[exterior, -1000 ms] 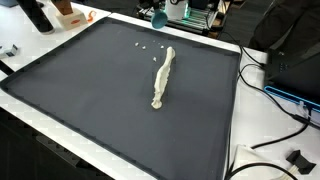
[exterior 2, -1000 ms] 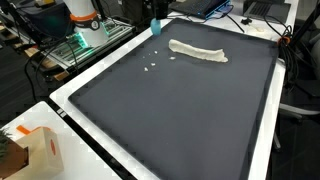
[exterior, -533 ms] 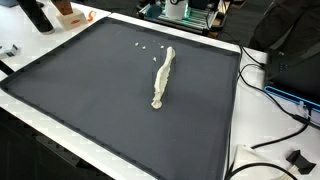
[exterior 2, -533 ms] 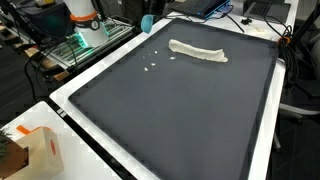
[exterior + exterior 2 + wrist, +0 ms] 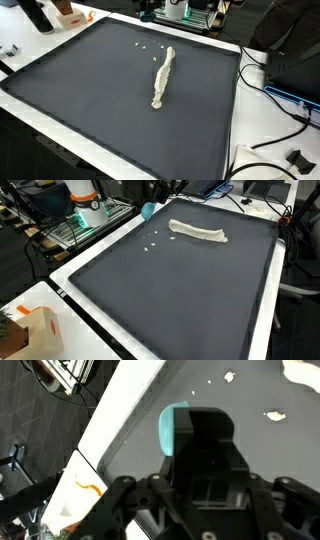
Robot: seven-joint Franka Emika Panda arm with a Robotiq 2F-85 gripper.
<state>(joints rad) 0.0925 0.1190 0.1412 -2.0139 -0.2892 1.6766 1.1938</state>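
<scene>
Fingers of the claw [image 5: 203,432] are standing apart in the wrist view, and they are clamping a small teal piece [image 5: 171,426], which is sticking out at one side of them. Most of this piece is hiding behind the fingers, so I cannot tell its shape. In an exterior view the same teal piece [image 5: 147,211] is showing only as a small spot at the tip of the claw, at the far edge of the dark mat [image 5: 170,290]; the arm above is cut off by the frame. In the exterior view from the opposite side, the claw is getting lost among the clutter behind the table, and I cannot make it out.

Just under the claw the white table border [image 5: 122,412] is running beside the mat. A few white crumbs [image 5: 228,376] are lying on the mat near the claw. A pale twisted strip [image 5: 198,231] is lying flat on the mat, farther from the claw than the crumbs and apart from it. In the wrist view only a pale corner is showing at the frame edge, too cut off to name
</scene>
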